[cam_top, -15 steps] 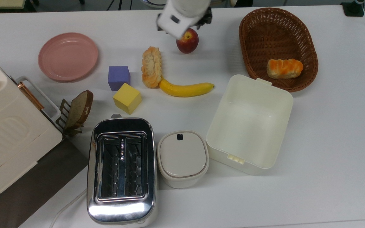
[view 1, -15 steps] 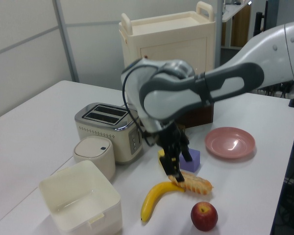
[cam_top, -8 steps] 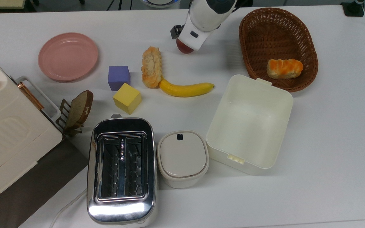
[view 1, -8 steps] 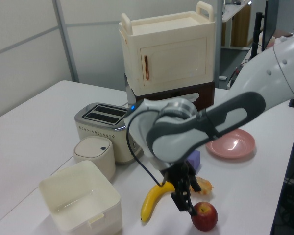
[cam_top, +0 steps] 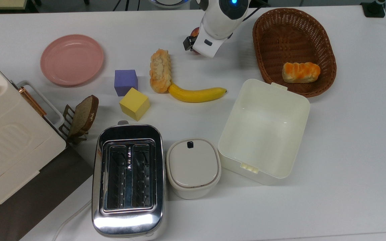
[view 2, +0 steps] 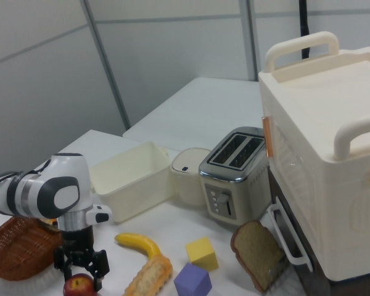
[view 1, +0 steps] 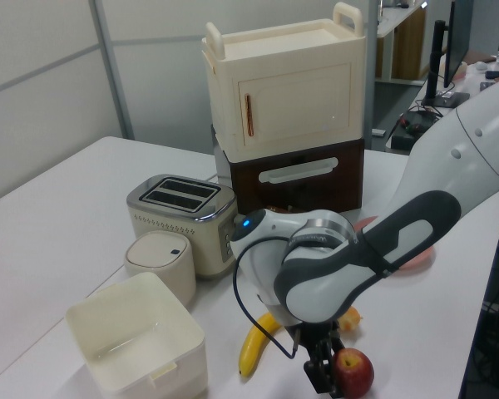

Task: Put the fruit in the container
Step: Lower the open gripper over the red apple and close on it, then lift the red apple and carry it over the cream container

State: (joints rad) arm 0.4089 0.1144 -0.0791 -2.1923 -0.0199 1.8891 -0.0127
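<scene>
**Claw spread over the fruit at the table's far edge**

The gripper [view 2: 80, 266] hangs at a tilt over the fruit [view 2: 79, 287], its two black fingers [view 2: 100, 264] spread wide, one on each side of the fruit's top. Whether the pads touch the skin cannot be told. In the left view the gripper [view 1: 326, 371] sits against the left view's left side of the fruit [view 1: 353, 371], which rests on the table [cam_top: 347, 134].

In the top view the fruit [cam_top: 194, 32] is mostly hidden under the arm's white wrist, close to the table's far edge, between the brown wicker basket [cam_top: 292, 30] and the crusty bread roll [cam_top: 160, 70]. The basket holds an orange-glazed bun [cam_top: 301, 72].

The container [cam_top: 264, 130], cream-white and open, stands well apart from the fruit, just beside the basket's near end. A banana [cam_top: 196, 94] lies between fruit and container, its stem end touching the roll.

A lidded white pot [cam_top: 193, 167] stands just beside the container, with a chrome toaster [cam_top: 128, 180] next to it. A purple cube [cam_top: 125, 81] and yellow cube [cam_top: 134, 103] sit near the roll. A pink plate [cam_top: 72, 59] lies toward the top view's left. A slice of bread [cam_top: 83, 115] leans in a rack beside the cream cabinet [cam_top: 2, 134].
</scene>
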